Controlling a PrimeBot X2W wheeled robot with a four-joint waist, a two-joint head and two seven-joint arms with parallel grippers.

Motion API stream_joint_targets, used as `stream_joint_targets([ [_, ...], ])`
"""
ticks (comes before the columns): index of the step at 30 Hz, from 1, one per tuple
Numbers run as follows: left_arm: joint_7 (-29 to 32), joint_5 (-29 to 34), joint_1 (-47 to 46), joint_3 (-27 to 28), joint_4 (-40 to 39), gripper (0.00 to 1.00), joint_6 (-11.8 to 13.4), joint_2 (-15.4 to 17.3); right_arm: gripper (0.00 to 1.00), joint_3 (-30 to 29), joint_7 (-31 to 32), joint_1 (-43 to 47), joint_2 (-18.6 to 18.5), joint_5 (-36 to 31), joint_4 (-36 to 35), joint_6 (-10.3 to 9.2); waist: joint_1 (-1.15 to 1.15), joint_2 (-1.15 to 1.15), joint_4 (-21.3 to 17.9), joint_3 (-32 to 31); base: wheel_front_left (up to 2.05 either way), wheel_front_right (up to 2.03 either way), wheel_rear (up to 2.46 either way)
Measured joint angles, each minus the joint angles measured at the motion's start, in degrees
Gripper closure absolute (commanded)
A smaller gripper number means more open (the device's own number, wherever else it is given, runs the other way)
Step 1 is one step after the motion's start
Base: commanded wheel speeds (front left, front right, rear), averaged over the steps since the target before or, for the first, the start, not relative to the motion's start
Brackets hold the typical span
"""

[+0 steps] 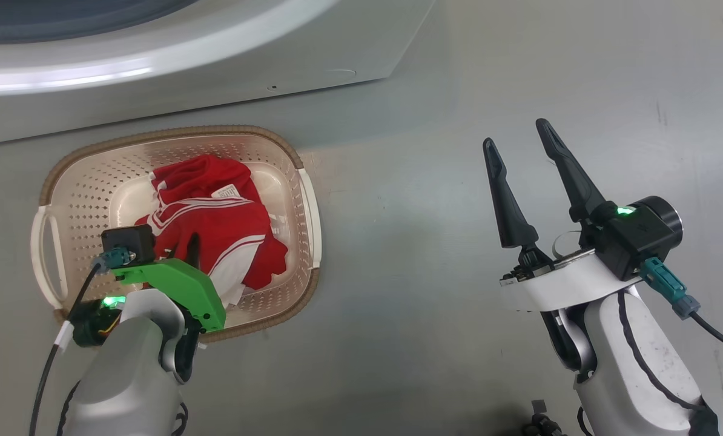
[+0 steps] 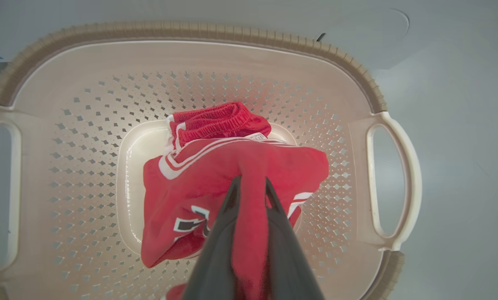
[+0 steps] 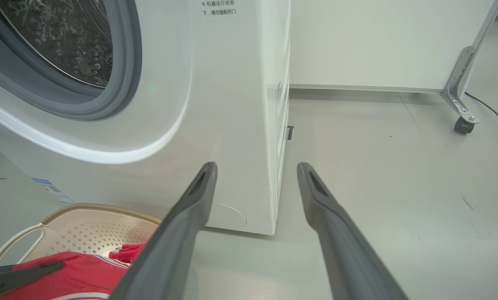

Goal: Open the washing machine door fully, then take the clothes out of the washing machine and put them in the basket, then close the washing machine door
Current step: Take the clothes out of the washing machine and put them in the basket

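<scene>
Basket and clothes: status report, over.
Left jaws shut on clothes, low inside basket. Right jaws open, empty, over bare floor. Machine mouth open. Nothing in the way.

- My left gripper point(image 1: 193, 253) hangs over the basket point(image 1: 83, 194), its fingers down in the red clothes point(image 1: 228, 221) and mostly hidden by its green mount point(image 1: 180, 284).
- The basket sits on the floor point(image 1: 410, 254), just before the washer point(image 1: 216, 60).
- My right gripper point(image 1: 515, 133) is well apart, over the floor, fingers spread wide.
</scene>
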Motion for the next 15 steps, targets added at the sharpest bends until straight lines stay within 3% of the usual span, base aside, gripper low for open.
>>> stream_joint_targets([
  [2, 0.0, -0.2, -0.3, 0.0, 1.2, 1.0, -0.5, -0.1, 0.0, -0.1, 0.0, 0.0, 0.0, 0.0, 0.0, 0.0, 0.0, 0.0, -0.3, 0.4, 0.0, 0.0, 0.0],
  [4, 0.0, -0.5, -0.5, 0.0, 1.8, 0.62, -0.7, -0.1, 0.0, -0.1, 0.0, -0.1, 0.0, 0.0, 0.1, 0.0, 0.0, 0.0, -0.4, 0.6, 0.0, 0.0, 0.0],
  [5, 0.0, -0.7, -0.8, 0.0, 2.4, 0.57, -1.0, -0.1, 0.0, -0.1, 0.0, -0.2, 0.0, 0.0, 0.1, 0.0, 0.0, 0.0, -0.4, 0.7, 0.0, 0.0, 0.0],
  [6, 0.0, -0.7, -1.1, 0.0, 2.9, 0.39, -1.3, -0.1, 0.0, -0.1, 0.0, -0.3, 0.0, 0.0, 0.1, 0.0, 0.0, 0.0, -0.4, 0.7, 0.0, 0.0, 0.0],
  [7, -0.1, -0.7, -1.4, 0.0, 3.3, 0.0, -1.5, -0.1, 0.0, -0.1, 0.0, -0.5, 0.0, 0.0, 0.2, 0.01, 0.0, 0.0, -0.4, 0.8, 0.0, 0.0, 0.0],
  [15, -1.8, -0.7, -2.3, -0.3, 7.0, 0.0, -3.3, -0.2, 0.0, -0.3, 0.0, -1.1, 0.0, 0.1, 1.1, 0.01, 0.0, 0.0, 0.0, -0.3, 0.0, 0.0, 0.0],
])
